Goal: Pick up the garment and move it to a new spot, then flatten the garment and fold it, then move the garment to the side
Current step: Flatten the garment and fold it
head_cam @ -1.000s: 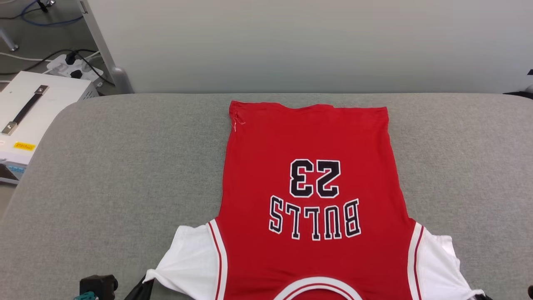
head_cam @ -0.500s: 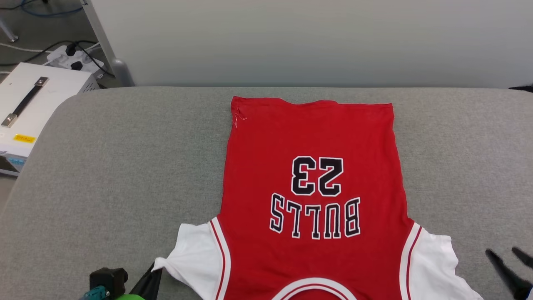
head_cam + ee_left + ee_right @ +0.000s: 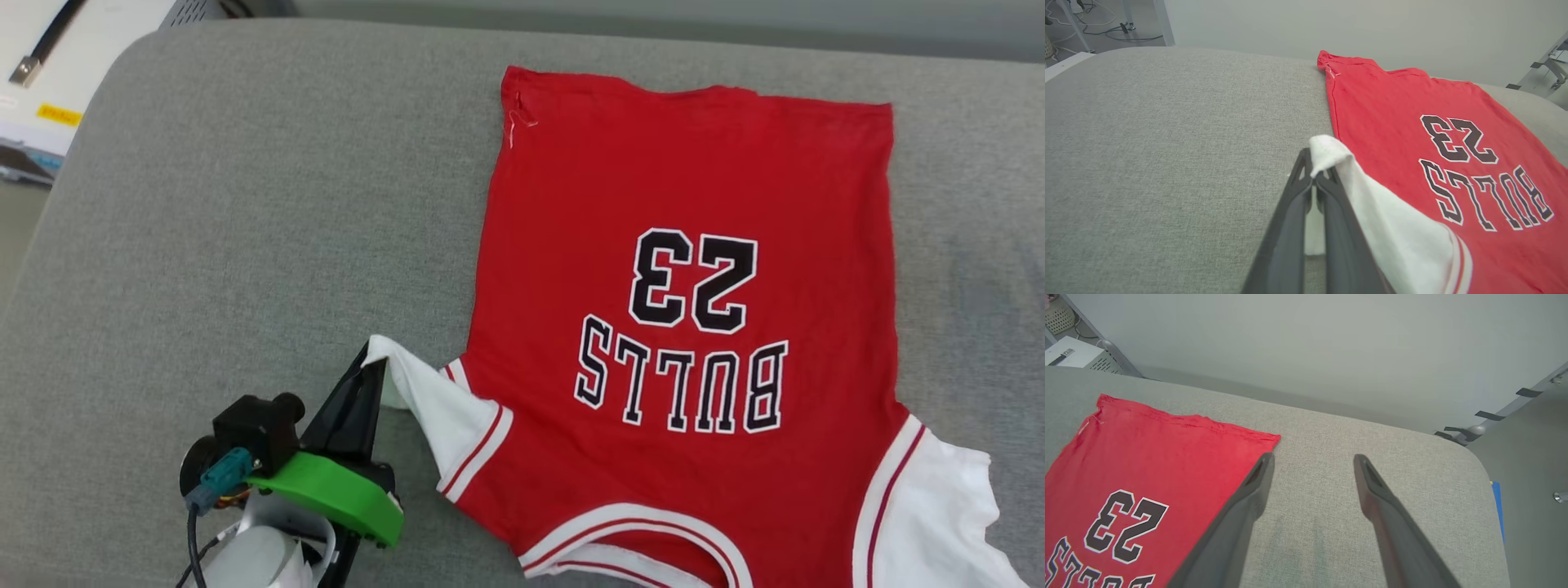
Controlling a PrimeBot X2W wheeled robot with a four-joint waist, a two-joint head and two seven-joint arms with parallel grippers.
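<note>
The shirt (image 3: 686,327) is lying face up on the grey counter (image 3: 245,204), right of the middle, its long axis running away from you, neck pointing toward you and hem lying near the rounded far edge. Your left gripper (image 3: 371,363) is clamping shut on the tip of the white left sleeve and holding it up, while your right gripper (image 3: 1312,459) is hanging wide open and empty high above the counter. You are getting a wide bare stretch on the left and a narrower strip on the right.
</note>
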